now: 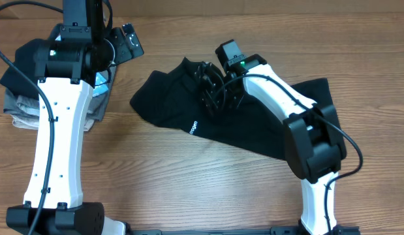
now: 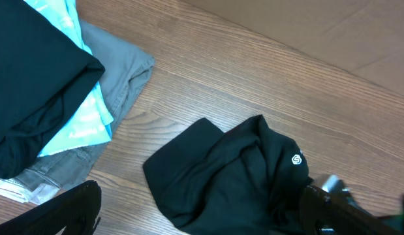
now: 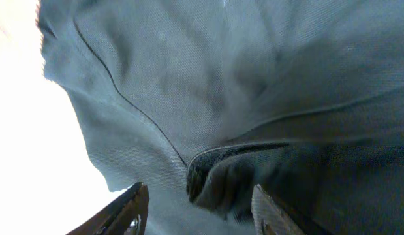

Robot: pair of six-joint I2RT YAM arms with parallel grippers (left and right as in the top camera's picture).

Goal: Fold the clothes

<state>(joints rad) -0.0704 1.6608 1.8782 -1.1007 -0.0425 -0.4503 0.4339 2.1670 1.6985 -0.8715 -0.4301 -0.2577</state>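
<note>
The soft black short-sleeved T-shirt point(image 1: 169, 98) is seen bunched on the wooden tabletop point(image 1: 188, 189), right under the right tool point(image 3: 199, 188), whose fingers point(image 3: 130, 212) are parted around a cloth ridge, nothing pinched. The left tool point(image 2: 202, 205) is opened wide, empty. Most folding seems left

wood-grain bench point(image 1: 188, 189), light brown, bare across front & mid-left. black t-shirt point(image 1: 166, 104) lying crumpled straight on it, centre to right side, not flat: folds bunched in the middle, one corner out toward the left. sm. white lettering point(image 1: 194, 125) near its front edge. far left: pile point(image 1: 15, 108) of clothes on the bench w/ grey garment point(image 2: 126, 72) & a beige one point(image 2: 9, 186) at the bottom on the wood, light-blue patterned piece point(image 2: 87, 121) over those, dark cloth point(image 2: 32, 78) on top. strip of bare wood between pile & t-shirt: apart, not touching.
</note>
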